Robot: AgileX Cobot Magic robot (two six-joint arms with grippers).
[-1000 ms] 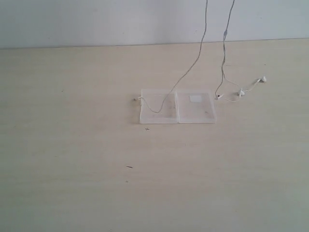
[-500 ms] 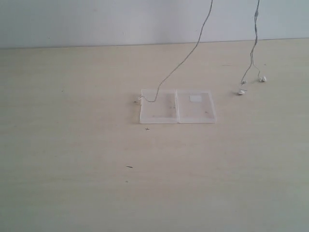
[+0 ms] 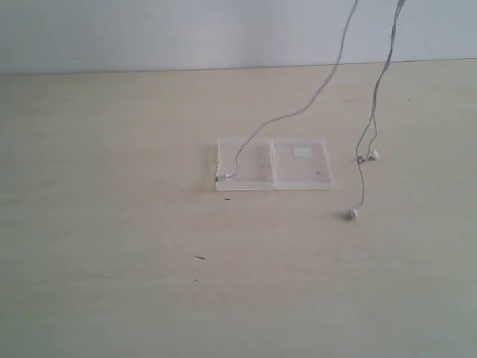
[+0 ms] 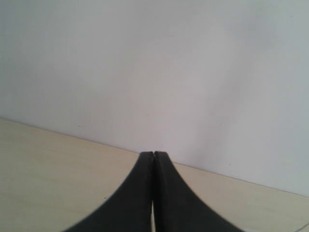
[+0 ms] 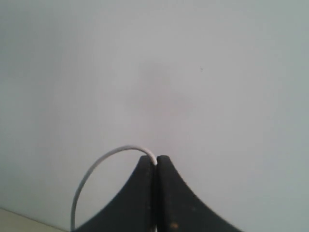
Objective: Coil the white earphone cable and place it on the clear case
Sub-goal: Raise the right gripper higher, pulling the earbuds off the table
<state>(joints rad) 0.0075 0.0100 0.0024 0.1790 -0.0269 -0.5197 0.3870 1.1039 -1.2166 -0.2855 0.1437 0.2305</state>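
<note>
- Left gripper (image 4: 153,154): jaws pressed together, and I see nothing between the tips. It is out of the exterior view, so I cannot place it against the case.
- Case (image 3: 298,173): lies open and flat on the table (image 3: 112,224), well below both grippers. The plug (image 3: 221,177) rests on the half nearer the left arm.
- Cable (image 5: 125,147): one strand rises from the plug and leaves the exterior view at the top. A second strand hangs down further out on the right arm's side. No coil is formed yet, so I judge the task is at an early stage.
- Earbuds (image 3: 352,213): they dangle beside the case, one lower than the other. I cannot tell whether the lower one touches the table.
- Right gripper (image 5: 156,158): jaws pinched on the cable, with a loop arching out from the tips.
- Risk: the wire is thin, and a jerk could slide it out of the pinch and drop everything.
- Risk: lifting further could drag the plug off the case or shift the light case.
- Risk: swinging earbuds could cross the two strands and knot them before I coil.
</note>
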